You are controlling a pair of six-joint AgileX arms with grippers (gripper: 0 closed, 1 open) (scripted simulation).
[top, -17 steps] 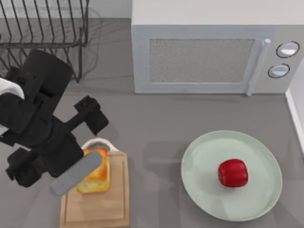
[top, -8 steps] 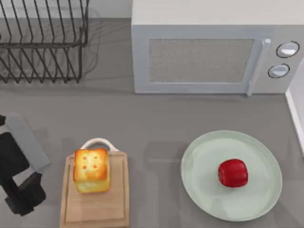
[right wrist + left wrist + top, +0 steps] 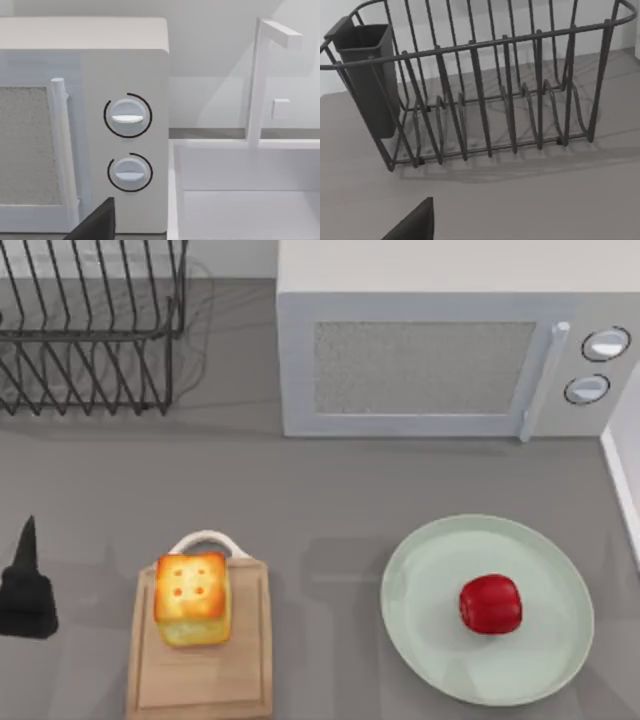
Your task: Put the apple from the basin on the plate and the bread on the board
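The red apple (image 3: 491, 604) lies on the pale green plate (image 3: 430, 640), near the plate's middle. The toasted bread (image 3: 192, 598) stands upright on the far half of the wooden board (image 3: 200, 685), just in front of the white loop handle (image 3: 208, 539). My left gripper (image 3: 25, 592) is a dark shape at the table's left edge, well apart from the board; a dark part of it also shows in the left wrist view (image 3: 415, 225). A dark part of my right gripper (image 3: 97, 222) sits in front of the microwave, beside the white basin (image 3: 240, 200).
A microwave (image 3: 430, 340) stands along the back, with its handle (image 3: 540, 380) and two dials (image 3: 127, 115). A wire dish rack (image 3: 90, 330) with a dark cutlery cup (image 3: 367, 75) fills the back left. The basin's rim (image 3: 625, 475) runs along the right edge, with a tap (image 3: 260, 80) behind it.
My left arm has drawn back from over the board to the table's left edge, uncovering the bread. Bread, apple and plate have not moved.
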